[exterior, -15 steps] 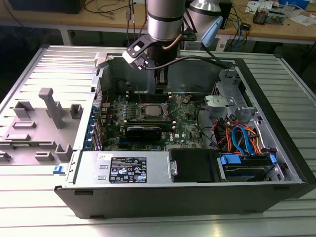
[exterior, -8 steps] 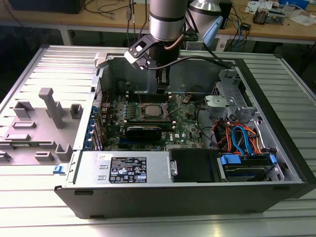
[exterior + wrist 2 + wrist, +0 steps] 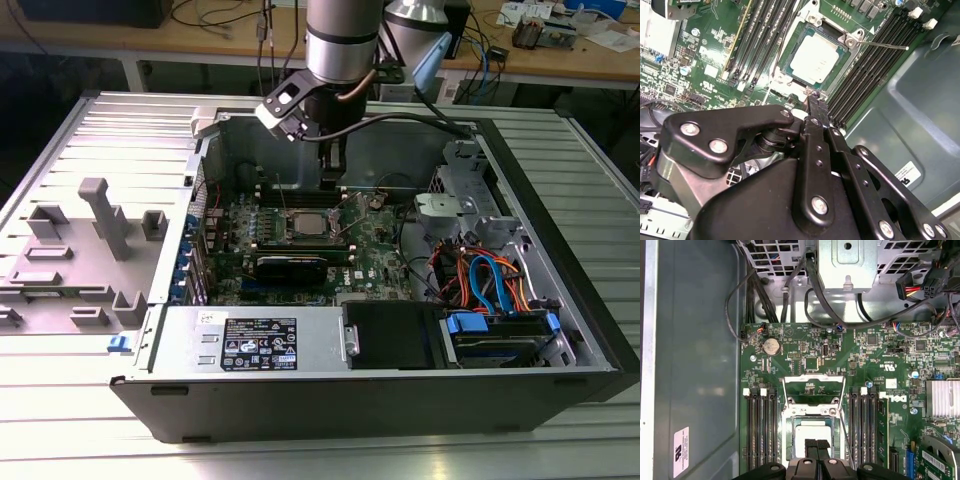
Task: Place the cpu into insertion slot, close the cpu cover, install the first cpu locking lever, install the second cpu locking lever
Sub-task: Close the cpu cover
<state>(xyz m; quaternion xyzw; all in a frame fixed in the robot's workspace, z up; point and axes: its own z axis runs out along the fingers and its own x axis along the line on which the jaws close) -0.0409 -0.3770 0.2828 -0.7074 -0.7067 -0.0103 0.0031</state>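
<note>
The cpu (image 3: pixel 815 57), a flat silver square, lies in the insertion slot (image 3: pixel 792 46) on the green board. It appears again in the first wrist view, cpu (image 3: pixel 812 432). The cpu cover (image 3: pixel 813 377), a silver frame with a big window, is swung open past the slot's far side. A thin wire locking lever (image 3: pixel 885 46) sticks out free from one corner, and a second lever (image 3: pixel 845 435) runs along the slot's side. My gripper (image 3: pixel 812 97) is shut and holds nothing. Its tips hover at the slot's edge, over the chip's near edge (image 3: pixel 816 444). Seen from outside, the gripper (image 3: pixel 333 178) hangs just behind the socket.
Black memory slots (image 3: pixel 760 425) flank the socket on both sides. The open computer case wall (image 3: pixel 400 145) stands close behind the arm. Cable bundles (image 3: pixel 480 275) and a drive cage fill the exterior view's right. A power supply (image 3: pixel 250 340) lies at the front.
</note>
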